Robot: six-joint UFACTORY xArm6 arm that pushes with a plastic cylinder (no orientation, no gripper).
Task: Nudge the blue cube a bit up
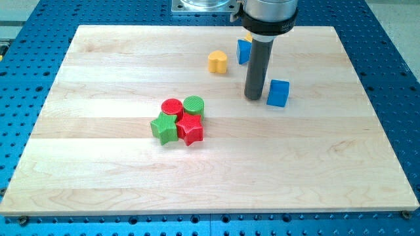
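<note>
No jaws on the tool – just a rod, holding nothing. My tip (253, 97) rests on the table (98, 164), just beside the blue cube (278, 92) on its view-left side; contact can't be confirmed. Rod stands upright. Another blue block (243, 50) sits partly hidden behind it, yellow heart (218, 62) nearby.

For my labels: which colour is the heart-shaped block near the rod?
Yellow; the heart-shaped block shows clearly in the camera view.

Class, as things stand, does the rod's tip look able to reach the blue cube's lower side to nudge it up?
Probably yes: my tip sits just left of the blue cube, and nothing lies on the board below the cube.
</note>
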